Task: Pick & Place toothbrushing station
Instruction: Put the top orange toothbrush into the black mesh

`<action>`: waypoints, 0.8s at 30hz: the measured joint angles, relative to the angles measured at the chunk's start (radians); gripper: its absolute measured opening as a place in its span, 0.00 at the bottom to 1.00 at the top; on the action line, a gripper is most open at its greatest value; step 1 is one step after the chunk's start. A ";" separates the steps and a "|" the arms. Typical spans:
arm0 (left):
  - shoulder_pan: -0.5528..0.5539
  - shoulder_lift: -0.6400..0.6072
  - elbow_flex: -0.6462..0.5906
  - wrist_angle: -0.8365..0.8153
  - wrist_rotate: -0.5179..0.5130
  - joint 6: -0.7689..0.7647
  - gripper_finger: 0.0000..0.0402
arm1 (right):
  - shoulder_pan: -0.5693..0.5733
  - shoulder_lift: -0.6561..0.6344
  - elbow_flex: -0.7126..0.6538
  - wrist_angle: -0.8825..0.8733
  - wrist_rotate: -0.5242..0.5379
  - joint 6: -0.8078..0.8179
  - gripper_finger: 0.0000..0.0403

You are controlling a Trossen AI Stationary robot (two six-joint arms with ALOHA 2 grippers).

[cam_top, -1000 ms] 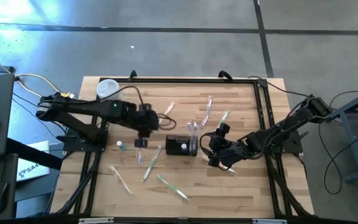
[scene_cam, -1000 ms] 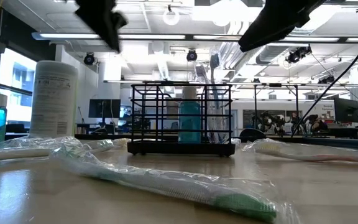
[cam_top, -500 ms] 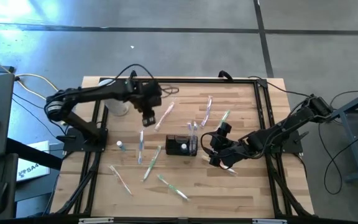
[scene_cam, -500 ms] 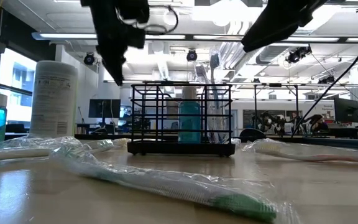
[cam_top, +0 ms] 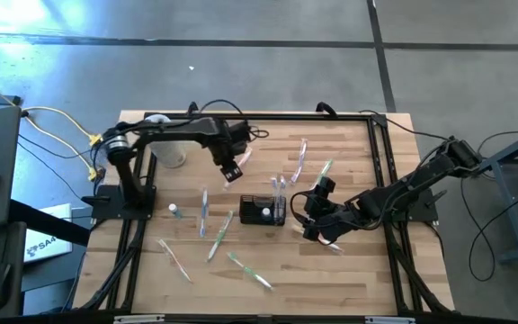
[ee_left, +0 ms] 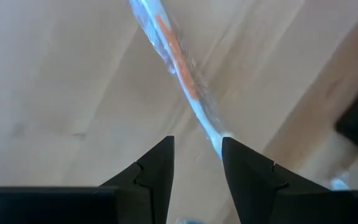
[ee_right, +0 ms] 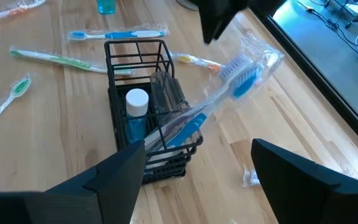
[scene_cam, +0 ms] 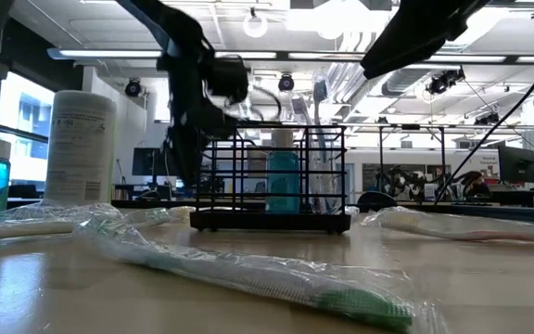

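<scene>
Your left gripper (cam_top: 232, 169) hangs upper-centre in the overhead frame, fingers (ee_left: 156, 167) parted with nothing between them, directly over an orange wrapped toothbrush (ee_left: 178, 56) on the table (cam_top: 349, 270). Bare wood lies around it. At the frame's centre stands the toothbrushing station (cam_top: 263, 210), toothbrushes fanned out in the lower left. Your right gripper (cam_top: 309, 216) sits just right of the station, released and wide apart, empty; open board runs on to the right edge.
</scene>
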 joint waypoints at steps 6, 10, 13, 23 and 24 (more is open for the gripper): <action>0.005 0.076 0.000 0.054 0.016 -0.006 0.33 | 0.000 0.000 0.000 -0.001 -0.002 0.001 0.71; 0.005 0.092 0.000 0.079 0.016 -0.020 0.33 | 0.000 0.000 0.000 -0.004 -0.002 0.006 0.71; 0.005 0.100 0.000 0.081 0.015 -0.021 0.33 | 0.000 0.000 0.000 -0.010 -0.002 0.016 0.71; 0.005 0.124 0.000 0.081 0.012 -0.072 0.33 | 0.000 0.000 0.000 -0.039 -0.003 0.028 0.71; 0.004 0.133 0.000 0.082 0.012 -0.072 0.33 | 0.000 0.000 0.000 -0.043 -0.002 0.033 0.71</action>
